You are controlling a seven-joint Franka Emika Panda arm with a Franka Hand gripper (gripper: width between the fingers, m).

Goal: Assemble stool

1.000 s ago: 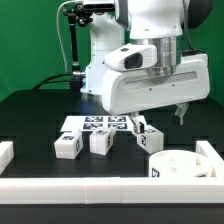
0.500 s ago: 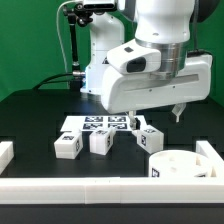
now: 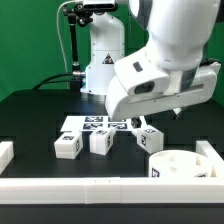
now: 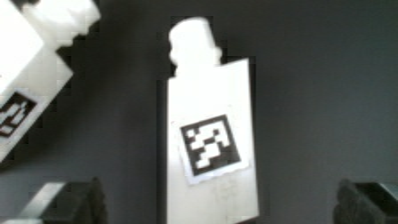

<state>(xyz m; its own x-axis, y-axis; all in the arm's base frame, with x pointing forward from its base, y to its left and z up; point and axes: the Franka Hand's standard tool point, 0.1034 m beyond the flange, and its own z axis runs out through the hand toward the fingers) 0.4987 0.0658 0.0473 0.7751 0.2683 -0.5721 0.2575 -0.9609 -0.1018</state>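
Exterior view: the seat lies at 4 o'clock on the table, hard against the front bar and right bar. Three legs lie in a row at its 10 o'clock, with gaps between them. The fingers hang spread wide and empty over one leg, with dark table showing on both its sides.

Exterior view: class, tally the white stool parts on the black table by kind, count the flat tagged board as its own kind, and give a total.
Legs: 3
Seat: 1
Marker board: 1
Total: 5
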